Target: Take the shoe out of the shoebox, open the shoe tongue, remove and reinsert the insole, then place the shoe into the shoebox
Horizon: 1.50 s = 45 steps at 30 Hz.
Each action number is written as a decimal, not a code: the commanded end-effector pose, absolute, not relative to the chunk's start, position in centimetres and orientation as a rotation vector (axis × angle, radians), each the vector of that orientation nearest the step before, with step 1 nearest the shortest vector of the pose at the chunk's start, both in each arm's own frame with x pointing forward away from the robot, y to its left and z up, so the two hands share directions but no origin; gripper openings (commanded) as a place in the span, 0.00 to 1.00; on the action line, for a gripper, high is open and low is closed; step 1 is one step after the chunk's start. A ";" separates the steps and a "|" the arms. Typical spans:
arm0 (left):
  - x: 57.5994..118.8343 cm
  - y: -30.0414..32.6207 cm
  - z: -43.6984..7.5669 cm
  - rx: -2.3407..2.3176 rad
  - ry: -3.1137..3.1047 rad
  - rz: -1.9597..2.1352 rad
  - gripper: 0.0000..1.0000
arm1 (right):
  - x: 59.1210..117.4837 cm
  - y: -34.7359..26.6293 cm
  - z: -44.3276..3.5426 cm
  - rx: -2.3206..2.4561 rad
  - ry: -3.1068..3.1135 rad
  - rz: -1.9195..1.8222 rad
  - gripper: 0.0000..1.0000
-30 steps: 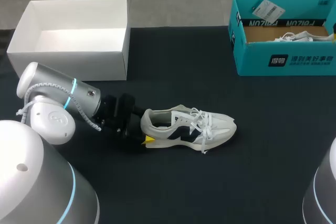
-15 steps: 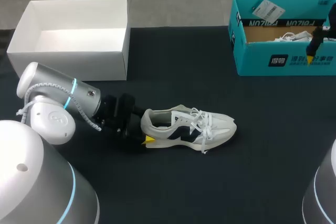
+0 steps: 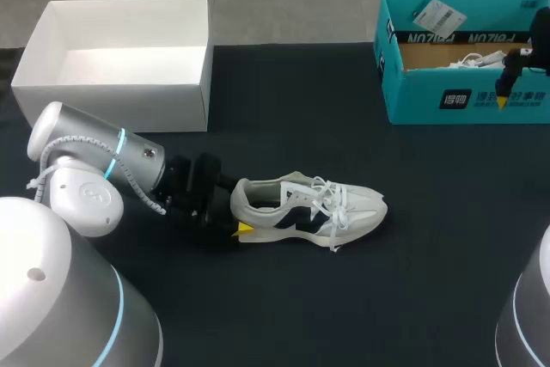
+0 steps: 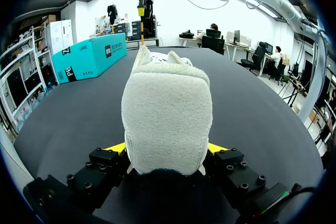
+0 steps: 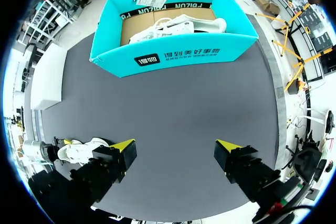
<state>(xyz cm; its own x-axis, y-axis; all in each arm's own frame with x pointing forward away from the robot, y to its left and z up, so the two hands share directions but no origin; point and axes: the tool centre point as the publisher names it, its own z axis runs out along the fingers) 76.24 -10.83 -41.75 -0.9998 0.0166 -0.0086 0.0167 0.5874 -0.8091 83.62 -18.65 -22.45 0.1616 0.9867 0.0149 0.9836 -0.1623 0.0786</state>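
A white sneaker (image 3: 314,206) with a dark side mark lies on its sole on the black table (image 3: 284,109), toe to the right. My left gripper (image 3: 234,214) is shut on its heel; in the left wrist view the fuzzy heel (image 4: 167,114) fills the gap between the yellow tips of the left gripper (image 4: 167,151). The teal shoebox (image 3: 464,96) stands at the back right with a second white shoe (image 5: 178,26) inside. My right gripper (image 3: 509,82) hangs above the box's front wall. In its own view the right gripper (image 5: 176,145) is open and holds nothing.
A white open box (image 3: 120,62) stands at the back left, close behind my left arm (image 3: 94,169). A paper tag (image 3: 438,16) lies against the teal box's back wall. Bare black table stretches between the sneaker and the teal box.
My right gripper has come into the head view at the right edge and dropped lower and leftward over the teal box's front. The left arm and the sneaker have not moved.
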 end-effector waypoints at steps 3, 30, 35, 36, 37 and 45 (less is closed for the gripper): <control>76.1 -10.9 -41.7 0.027 2.797 -1.423 0.00 | 82.4 -16.4 -23.0 2.324 2.024 0.102 1.00; 76.1 -10.9 -41.7 0.027 2.797 -1.423 0.00 | 73.3 -0.2 -28.3 2.239 2.229 0.102 1.00; 76.1 -10.9 -41.7 0.027 2.797 -1.423 0.00 | 73.0 0.0 -28.9 2.187 2.275 0.079 1.00; 76.1 -10.9 -41.7 0.027 2.797 -1.423 0.00 | 73.0 0.0 -28.9 2.187 2.275 0.079 1.00; 76.1 -10.9 -41.7 0.027 2.797 -1.423 0.00 | 73.0 0.0 -28.9 2.187 2.275 0.079 1.00; 76.1 -10.9 -41.7 0.027 2.797 -1.423 0.00 | 73.0 0.0 -28.9 2.187 2.275 0.079 1.00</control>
